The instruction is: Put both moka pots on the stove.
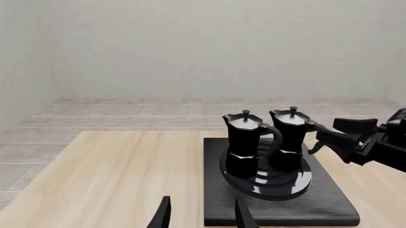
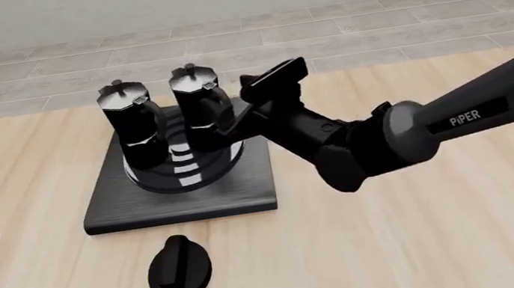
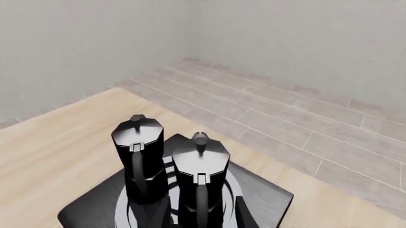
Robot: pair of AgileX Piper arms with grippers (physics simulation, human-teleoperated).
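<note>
Your right gripper [image 2: 254, 106] sits at the handle of the nearer-to-it moka pot [image 2: 197, 107], the one on the right side of the stove [image 2: 115, 209]. From the front view the fingers look spread to either side of the handle, and in the right wrist view the two fingertips [image 3: 244, 213] flank the pot's handle with a gap between them. I judge the jaws parted rather than clamped on the handle, though contact at the handle itself is hard to read.

Your left gripper [image 1: 199, 213] hangs well back from the stove, off its near left corner. Its two fingers stand apart with nothing between them, so it is released and empty.

Both pots stand on the stove's ringed burner: the second moka pot [image 2: 130, 120] is just beside the first, apart by a narrow gap. Each is upright, long axis vertical, lid knob on top. Their handles point toward your right arm's side of the stove, the spouts away from it.

The placing step looks done, so you appear to be at the release. The next move calls for drawing the right gripper straight back from the handle without dragging it sideways; a nudge could tip that pot into its neighbour.

The black oval knob [image 2: 178, 268] lies on the table [image 2: 432, 240] just in front of the stove.
</note>
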